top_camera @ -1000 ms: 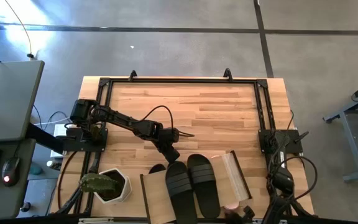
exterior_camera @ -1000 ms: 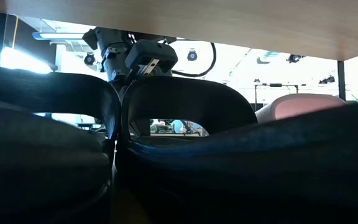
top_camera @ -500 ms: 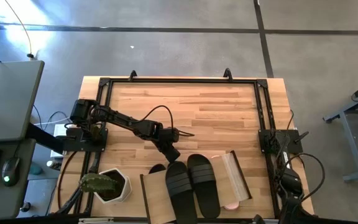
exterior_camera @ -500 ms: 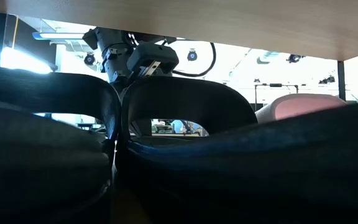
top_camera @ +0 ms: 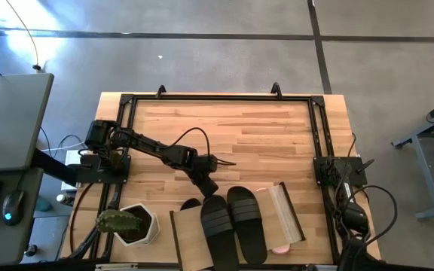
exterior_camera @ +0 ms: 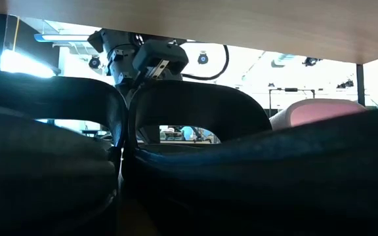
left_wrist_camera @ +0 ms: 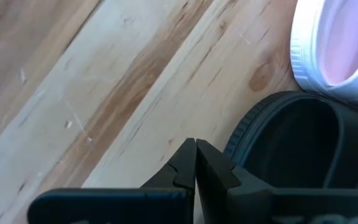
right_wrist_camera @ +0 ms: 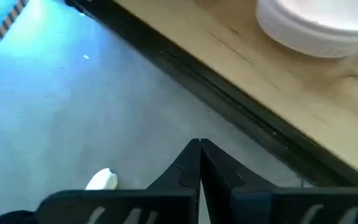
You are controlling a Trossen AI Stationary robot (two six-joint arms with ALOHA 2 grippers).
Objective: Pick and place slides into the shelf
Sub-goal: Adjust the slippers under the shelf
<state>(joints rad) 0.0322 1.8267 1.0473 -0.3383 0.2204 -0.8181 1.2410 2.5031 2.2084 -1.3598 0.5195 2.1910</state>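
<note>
The light-wood shelf (top_camera: 187,239) stands at the table's near edge, and its panel (exterior_camera: 241,26) spans the top of the low view. Two black slides (top_camera: 217,226) (top_camera: 247,223) lie side by side on top of it, far ends sticking out. A third black slide's end (top_camera: 191,203) shows beside them. A pink-and-white slide (top_camera: 279,248) (left_wrist_camera: 337,50) lies to their right. My left gripper (top_camera: 208,188) (left_wrist_camera: 196,146) is shut, its tips low at a black slide's far end (left_wrist_camera: 291,143). My right gripper (right_wrist_camera: 199,144) is shut, off the table's near right edge, over the floor. My left gripper's shut fingertips (left_wrist_camera: 188,155) point down at a slant toward the table's near side, right beside the rim of a black slide's far end (left_wrist_camera: 238,137). I cannot tell whether they touch it. The slide lies flat.
A white hexagonal pot with a cactus (top_camera: 136,223) stands left of the shelf. A black frame (top_camera: 217,98) runs round the table top. The far half of the wooden table (top_camera: 232,135) is bare. The right wrist view shows the table's edge (right_wrist_camera: 229,99) and a white slide sole (right_wrist_camera: 316,25).
My right arm has drawn back from beside the pink-and-white slide, toward the table's near right corner and off its edge. The slides and the shelf have stayed where they were.
</note>
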